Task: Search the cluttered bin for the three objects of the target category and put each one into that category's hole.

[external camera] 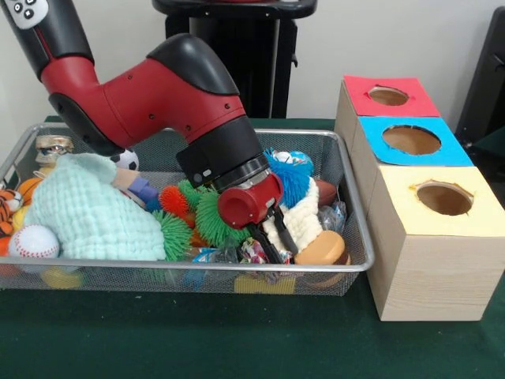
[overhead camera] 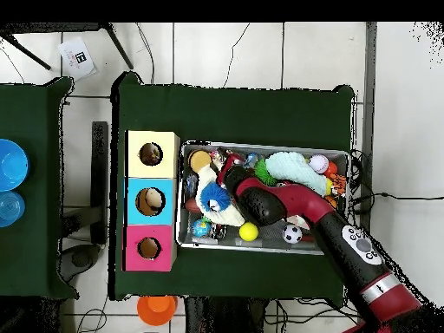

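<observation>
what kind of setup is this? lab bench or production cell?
Most likely a robotics lab test bench, not production. A wire mesh bin crammed with toys sits on a green-covered table beside a wooden sorting box with red, blue and yellow holes. The overhead view shows tiled floor with loose cables.

Even, soft indoor light — bright sheen along the glossy red-and-black arm (external camera: 158, 95), faint shadow under the wire mesh bin (external camera: 351, 237), front view crisp throughout.

bin (external camera: 357, 264) left of box (external camera: 430, 260); baseball (external camera: 33, 242) in bin
</observation>
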Robot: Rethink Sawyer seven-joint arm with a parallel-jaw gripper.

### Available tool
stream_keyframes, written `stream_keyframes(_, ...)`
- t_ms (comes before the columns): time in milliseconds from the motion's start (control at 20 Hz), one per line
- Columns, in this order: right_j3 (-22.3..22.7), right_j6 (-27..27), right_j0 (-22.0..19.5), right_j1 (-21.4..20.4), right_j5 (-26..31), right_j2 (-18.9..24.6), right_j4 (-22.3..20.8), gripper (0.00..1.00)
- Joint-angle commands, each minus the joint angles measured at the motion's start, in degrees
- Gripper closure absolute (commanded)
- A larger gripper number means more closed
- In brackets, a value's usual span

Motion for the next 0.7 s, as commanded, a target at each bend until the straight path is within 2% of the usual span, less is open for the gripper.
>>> stream_keyframes(50,-11.3,8.8,4.5,-1.8,1.1,-11.5,-3.0,0.00)
stream_keyframes(400,-9.8,8.5,3.9,-3.2,-0.2,-11.5,-1.8,0.00)
stream_keyframes(700,-7.8,11.9,5.0,-6.9,-4.7,-13.7,-1.6,0.00)
